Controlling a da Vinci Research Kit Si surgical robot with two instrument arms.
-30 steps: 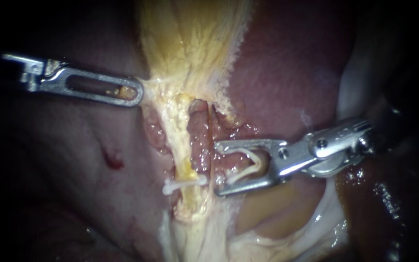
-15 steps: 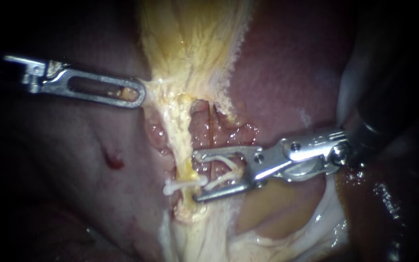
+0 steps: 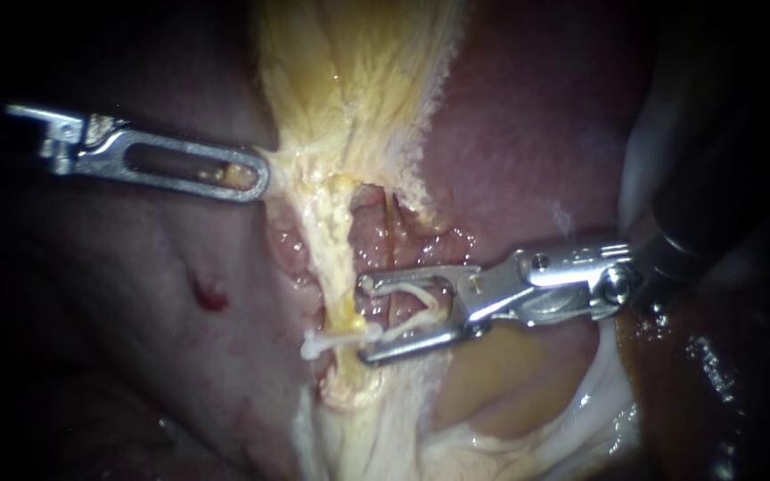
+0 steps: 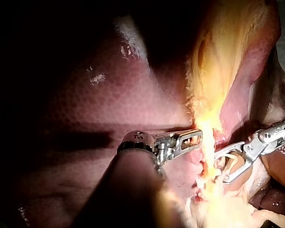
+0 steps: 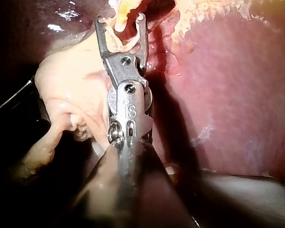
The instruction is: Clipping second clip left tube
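Note:
The left tube (image 3: 336,258), pale yellow, runs down the middle of the endoscope view. A white clip (image 3: 339,338) sits across it low down. My right instrument (image 3: 364,321) comes in from the right, its jaws wide apart and carrying a second white clip (image 3: 412,307), spread open. Its jaw tips touch the tube's right edge, one above the placed clip and one below. A thin reddish right tube (image 3: 389,227) lies behind the jaws. My left instrument (image 3: 244,178) has its slotted jaws shut on yellow tissue (image 3: 291,160) beside the tube's upper end. The right wrist view shows the carried clip (image 5: 125,43) between the jaws (image 5: 121,20).
Dark red liver (image 3: 528,134) lies to the right and pale pink tissue (image 3: 162,267) with a small red spot (image 3: 209,294) to the left. The yellow gallbladder (image 3: 349,71) fans out above. The left wrist view shows both instruments (image 4: 192,139) (image 4: 225,166) either side of the tube.
My right instrument has moved left with its clip, from well right of the tube to touching the tube's right edge. The left instrument holds still.

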